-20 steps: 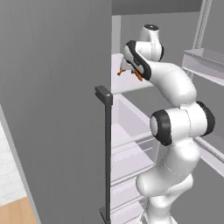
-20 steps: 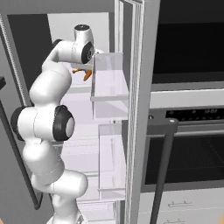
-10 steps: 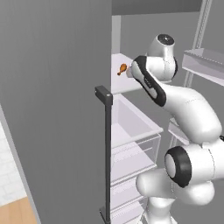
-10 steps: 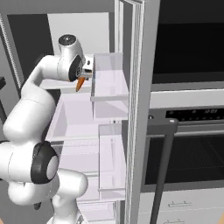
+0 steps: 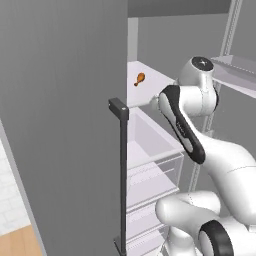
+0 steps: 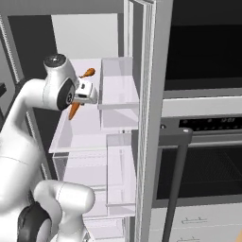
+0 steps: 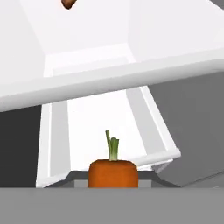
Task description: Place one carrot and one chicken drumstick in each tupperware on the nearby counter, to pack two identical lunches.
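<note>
Inside the open refrigerator, the white shelf (image 6: 90, 130) serves as the landmark. Gripper (image 6: 78, 101) closed on a carrot (image 7: 113, 173), held just out in front of the shelf; the carrot's orange tip (image 6: 74, 110) points down below the hand, and its green stem stands upright in the hand view. Chicken drumstick (image 5: 139, 78) lying on the same shelf, farther back than the gripper and apart from it. Clear drawer (image 5: 150, 145) directly beneath the shelf. Door bins (image 6: 118, 90) to the right of the shelf.
</note>
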Available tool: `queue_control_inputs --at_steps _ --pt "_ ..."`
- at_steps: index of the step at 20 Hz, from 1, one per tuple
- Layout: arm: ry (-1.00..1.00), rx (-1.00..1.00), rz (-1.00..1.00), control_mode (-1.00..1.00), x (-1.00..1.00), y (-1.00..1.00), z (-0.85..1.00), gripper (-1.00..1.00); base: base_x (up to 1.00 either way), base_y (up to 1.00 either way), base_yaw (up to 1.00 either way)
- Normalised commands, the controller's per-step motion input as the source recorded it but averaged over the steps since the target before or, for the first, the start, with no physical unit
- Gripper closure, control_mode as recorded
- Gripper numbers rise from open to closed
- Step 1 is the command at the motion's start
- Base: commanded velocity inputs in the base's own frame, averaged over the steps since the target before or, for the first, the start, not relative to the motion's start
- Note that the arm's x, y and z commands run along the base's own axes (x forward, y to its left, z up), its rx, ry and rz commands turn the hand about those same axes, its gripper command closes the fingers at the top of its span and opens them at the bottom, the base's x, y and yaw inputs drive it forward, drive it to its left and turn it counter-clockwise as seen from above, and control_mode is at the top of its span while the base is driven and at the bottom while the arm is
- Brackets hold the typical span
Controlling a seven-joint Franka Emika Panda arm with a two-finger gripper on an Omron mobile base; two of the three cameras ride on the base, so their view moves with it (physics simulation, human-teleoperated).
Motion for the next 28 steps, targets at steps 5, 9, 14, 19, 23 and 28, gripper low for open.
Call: queue_control_inputs --at_steps 5,9,14,19,23,28 --pt "0.18 0.0 0.01 -1.0 -1.0 0.02 -0.48 1.0 0.0 0.0 0.0" --pt "0.24 0.0 0.0 -1.0 -1.0 0.0 -0.31 1.0 0.0 0.0 0.0" --pt "0.37 0.0 0.0 -1.0 -0.97 0.0 0.0 1.0 0.0 0.0 0.0" --pt "0.08 0.0 0.0 -1.0 -0.84 0.0 -0.02 1.0 0.0 0.0 0.0" --pt "0.0 0.01 0.0 1.0 -0.39 0.0 0.0 1.0 -0.48 0.0 0.0" --pt "0.0 0.0 0.0 1.0 0.0 0.0 0.0 1.0 -1.0 0.0 -0.01"
